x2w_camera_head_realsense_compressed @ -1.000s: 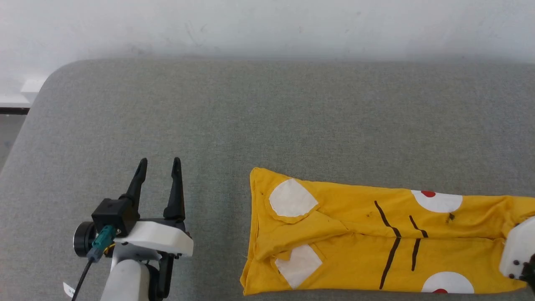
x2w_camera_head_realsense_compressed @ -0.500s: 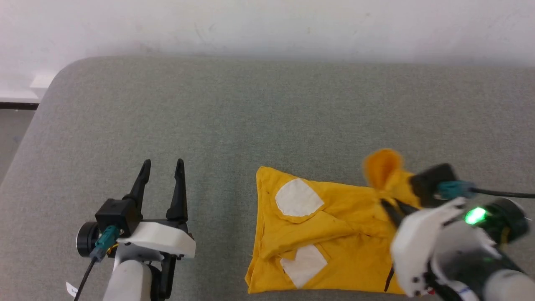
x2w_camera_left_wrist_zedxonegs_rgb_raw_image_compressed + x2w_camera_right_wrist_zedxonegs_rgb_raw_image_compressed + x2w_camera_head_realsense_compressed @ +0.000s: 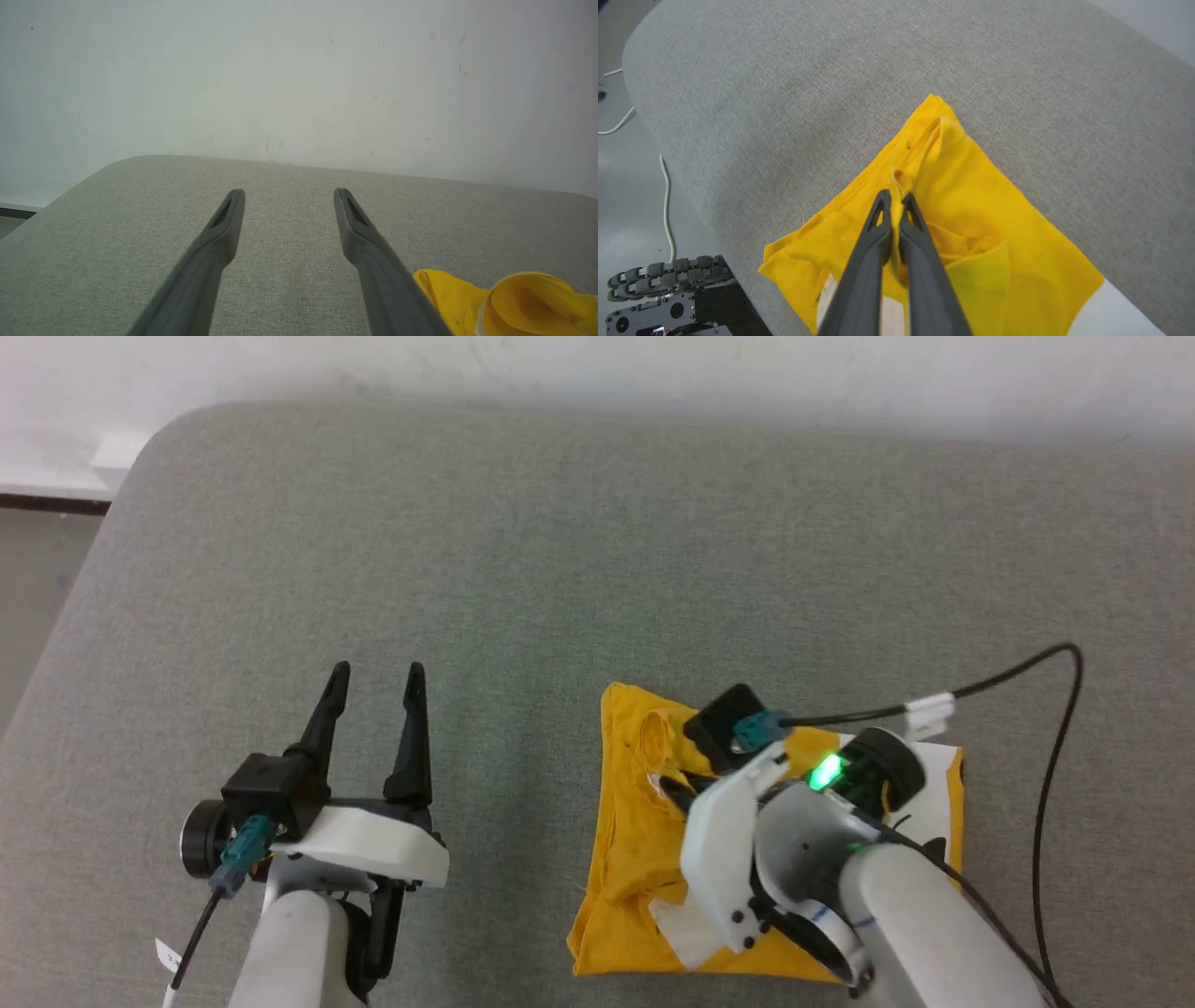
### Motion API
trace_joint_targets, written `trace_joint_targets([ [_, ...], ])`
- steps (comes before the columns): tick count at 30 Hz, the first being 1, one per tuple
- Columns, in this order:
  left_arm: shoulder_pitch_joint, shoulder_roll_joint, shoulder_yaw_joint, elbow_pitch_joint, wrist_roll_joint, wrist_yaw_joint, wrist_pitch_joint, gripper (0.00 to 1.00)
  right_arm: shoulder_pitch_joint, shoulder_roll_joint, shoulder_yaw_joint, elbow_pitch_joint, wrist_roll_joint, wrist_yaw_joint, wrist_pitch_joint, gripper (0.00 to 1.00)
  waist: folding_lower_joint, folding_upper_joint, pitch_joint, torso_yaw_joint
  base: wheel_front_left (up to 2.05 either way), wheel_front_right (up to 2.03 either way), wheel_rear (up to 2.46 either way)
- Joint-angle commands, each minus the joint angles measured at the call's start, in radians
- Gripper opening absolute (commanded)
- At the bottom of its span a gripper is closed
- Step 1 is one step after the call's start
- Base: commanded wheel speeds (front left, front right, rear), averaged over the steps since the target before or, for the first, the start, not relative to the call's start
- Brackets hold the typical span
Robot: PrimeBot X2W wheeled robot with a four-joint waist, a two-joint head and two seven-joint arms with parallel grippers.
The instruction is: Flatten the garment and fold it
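The garment (image 3: 627,812) is a bright yellow T-shirt lying doubled over on the grey padded table (image 3: 560,569), near its front edge. White print patches peek out at its lower and right edges. My right gripper (image 3: 665,784) is over its middle, shut on a raised fold of yellow cloth. In the right wrist view the two fingers pinch that fold (image 3: 896,179), with the garment (image 3: 980,200) spread below. My left gripper (image 3: 375,679) stands open above bare table to the garment's left, holding nothing. The left wrist view has the left gripper (image 3: 288,196) open and a curl of the garment (image 3: 528,298) at lower right.
A white wall (image 3: 597,364) runs along the table's far edge. The table's rounded left corner drops to the floor (image 3: 28,607). A black cable (image 3: 1055,728) loops from my right wrist over the table. The robot's base (image 3: 663,298) and loose cords lie on the floor.
My right arm swung in from the right, carrying the garment's right end over its left half, so the long strip is now a doubled square. The head camera shifted. The left gripper stayed open.
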Motion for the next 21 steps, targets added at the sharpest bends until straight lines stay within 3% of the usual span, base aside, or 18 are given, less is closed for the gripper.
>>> trace_joint_targets([
  [1,-0.019,-0.005,-0.004,-0.002,-0.005,-0.001,-0.005,1.0,-0.039,0.009,0.019,0.061,0.016,-0.001,-0.03,0.0,-0.0001,-0.0001,0.02,0.012,0.0,0.0,0.0],
  [6,-0.027,-0.005,-0.01,-0.003,-0.01,0.005,-0.005,1.0,-0.13,0.016,0.088,0.233,0.07,-0.001,-0.093,0.0,-0.0001,-0.0001,0.039,0.015,0.0,0.0,0.0],
  [7,-0.028,-0.005,-0.012,-0.004,-0.011,0.006,-0.005,1.0,-0.145,0.016,0.101,0.256,0.092,-0.001,-0.108,0.04,-0.0001,-0.0001,0.041,0.015,0.0,0.0,0.0],
  [8,-0.028,-0.005,-0.013,-0.004,-0.012,0.007,-0.005,1.0,-0.157,0.016,0.117,0.274,0.119,-0.001,-0.121,0.67,-0.0001,-0.0001,0.042,0.015,0.0,0.0,0.0],
  [9,-0.028,-0.005,-0.014,-0.004,-0.013,0.009,-0.005,1.0,-0.168,0.016,0.133,0.289,0.146,-0.001,-0.129,1.0,-0.0001,-0.0001,0.043,0.014,0.0,0.0,0.0],
  [14,-0.022,-0.005,-0.018,0.0,-0.015,0.015,-0.005,1.0,-0.199,0.016,0.154,0.288,0.254,-0.001,-0.234,1.0,-0.0001,-0.0001,0.031,0.006,0.0,0.0,0.0],
  [21,-0.002,-0.005,-0.007,0.004,-0.005,0.01,-0.005,1.0,-0.149,0.016,0.007,0.111,0.292,-0.001,-0.601,1.0,-0.0001,-0.0001,-0.012,-0.022,0.0,0.0,0.0],
])
